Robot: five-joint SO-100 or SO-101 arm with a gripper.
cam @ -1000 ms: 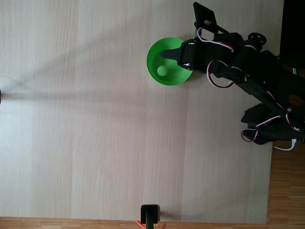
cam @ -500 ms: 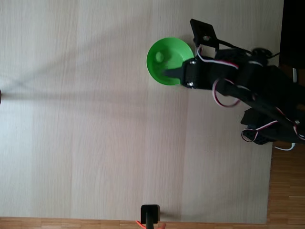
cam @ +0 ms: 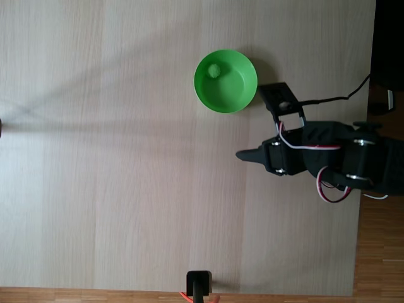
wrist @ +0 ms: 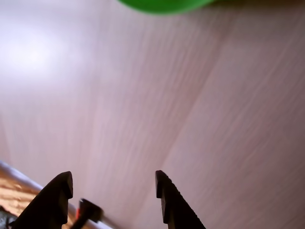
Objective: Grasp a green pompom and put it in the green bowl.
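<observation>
The green bowl [cam: 235,95] stands on the pale wooden table, upper middle in the fixed view. The green pompom [cam: 214,71] lies inside it, near its upper-left wall. My gripper [cam: 242,155] is below and to the right of the bowl, well apart from it, pointing left. In the wrist view the gripper [wrist: 113,183] is open, its two dark fingers [wrist: 62,188] spread with only bare table between them. A sliver of the green bowl [wrist: 162,5] shows at the top edge of that view.
The black arm body [cam: 344,161] with white and red cables fills the right side, by the table's right edge [cam: 361,240]. A small black stand [cam: 199,284] sits at the bottom table edge. Wide bare tabletop lies left of the gripper.
The gripper has swung away from over the bowl, downward in the fixed view. The pompom inside the bowl has shifted from the lower part to the upper left.
</observation>
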